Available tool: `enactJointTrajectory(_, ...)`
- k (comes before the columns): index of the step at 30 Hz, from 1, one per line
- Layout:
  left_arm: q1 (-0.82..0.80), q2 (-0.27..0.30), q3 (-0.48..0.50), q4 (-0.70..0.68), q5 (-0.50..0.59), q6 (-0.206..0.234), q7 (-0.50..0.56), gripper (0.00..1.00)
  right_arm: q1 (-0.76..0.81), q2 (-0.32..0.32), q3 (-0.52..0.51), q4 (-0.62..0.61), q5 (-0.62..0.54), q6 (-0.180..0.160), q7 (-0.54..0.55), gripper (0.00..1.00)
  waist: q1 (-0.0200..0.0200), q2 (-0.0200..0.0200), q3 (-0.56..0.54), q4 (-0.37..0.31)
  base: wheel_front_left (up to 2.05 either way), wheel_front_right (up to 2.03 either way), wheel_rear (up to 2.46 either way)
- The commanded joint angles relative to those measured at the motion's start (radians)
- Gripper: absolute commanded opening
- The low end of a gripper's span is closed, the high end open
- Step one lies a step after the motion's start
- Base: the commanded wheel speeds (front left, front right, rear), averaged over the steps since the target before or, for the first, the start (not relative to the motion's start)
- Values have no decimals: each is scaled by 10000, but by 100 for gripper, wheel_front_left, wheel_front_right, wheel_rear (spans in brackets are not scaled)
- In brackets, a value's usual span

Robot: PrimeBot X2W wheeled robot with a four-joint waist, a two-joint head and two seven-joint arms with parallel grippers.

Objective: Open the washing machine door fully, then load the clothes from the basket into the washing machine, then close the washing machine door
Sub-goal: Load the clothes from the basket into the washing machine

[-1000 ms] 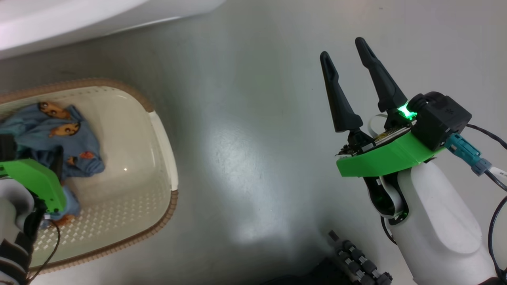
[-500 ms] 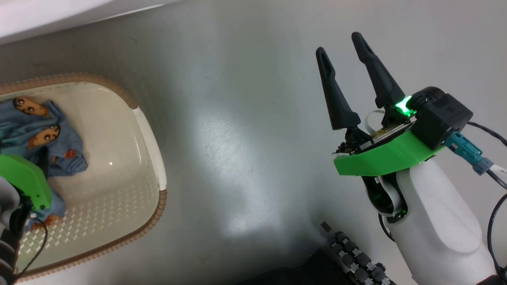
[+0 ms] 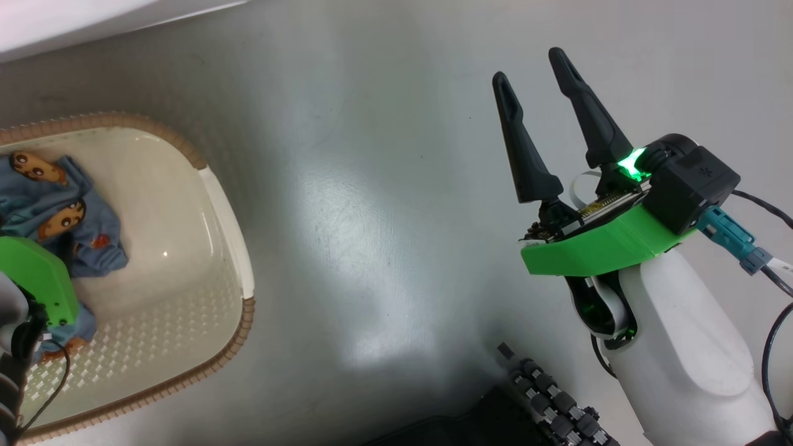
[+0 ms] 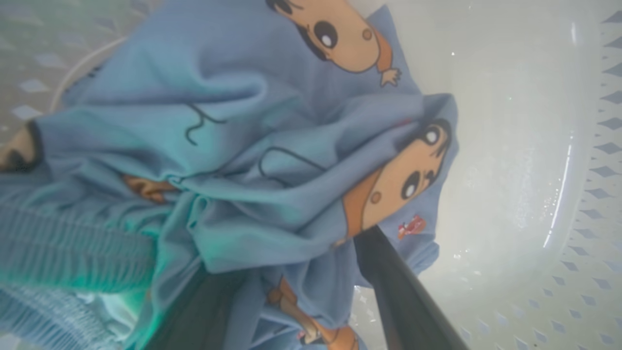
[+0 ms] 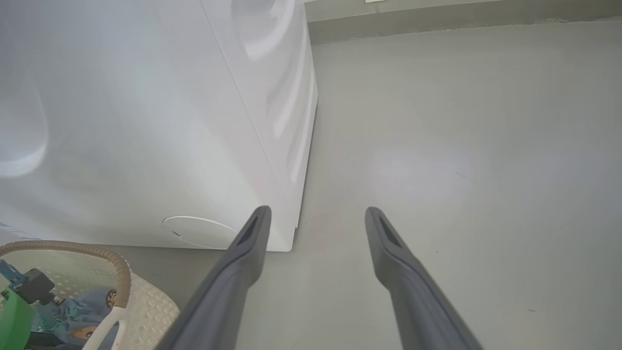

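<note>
The cream basket point(image 3: 226, 204) with a brown rim stands on the floor at the left. In it lie the light-blue clothes point(image 3: 56, 210) printed with orange figures. My left arm's green bracket point(image 3: 34, 279) hangs over them. The left gripper point(image 4: 286, 257) is open, its dark fingers point(image 4: 408, 296) pushed into the clothes point(image 4: 252, 160), with fabric draped over one finger and lying between both. My right gripper point(image 3: 536, 65) is open and holds nothing above bare floor, well right of the basket. The washing machine point(image 5: 146, 121) stands behind the basket point(image 5: 116, 272). The washing machine door is out of view.
The machine's white lower front carries a round cap point(image 5: 199, 231), and its bottom edge point(image 3: 93, 18) runs along the head view's top left. Grey floor point(image 3: 372, 217) spreads between basket and right arm. A black ribbed part point(image 3: 551, 409) sits at the bottom edge.
The head camera has shifted, so the basket sits further left in the picture. The right arm is now a little farther from the basket, the left arm is still over it, and both grippers stay open.
</note>
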State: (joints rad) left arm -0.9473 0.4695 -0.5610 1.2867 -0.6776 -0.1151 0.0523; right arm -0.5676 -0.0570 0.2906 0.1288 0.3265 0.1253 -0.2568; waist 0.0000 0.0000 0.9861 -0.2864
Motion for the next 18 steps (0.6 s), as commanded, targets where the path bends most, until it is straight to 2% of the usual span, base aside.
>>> enactJointTrajectory(1, 155, 427, 153, 22, -66, -57, -63, 100, 338, 68, 177, -223, 165, 54, -49, 100, 0, 0, -4, -6, 0, 0, 0)
enactJointTrajectory(18, 48, 446, 45, 36, -94, 323, -581, 100, 332, 68, 147, -221, 124, 54, -49, 100, 0, 0, -61, 42, 0, 0, 0)
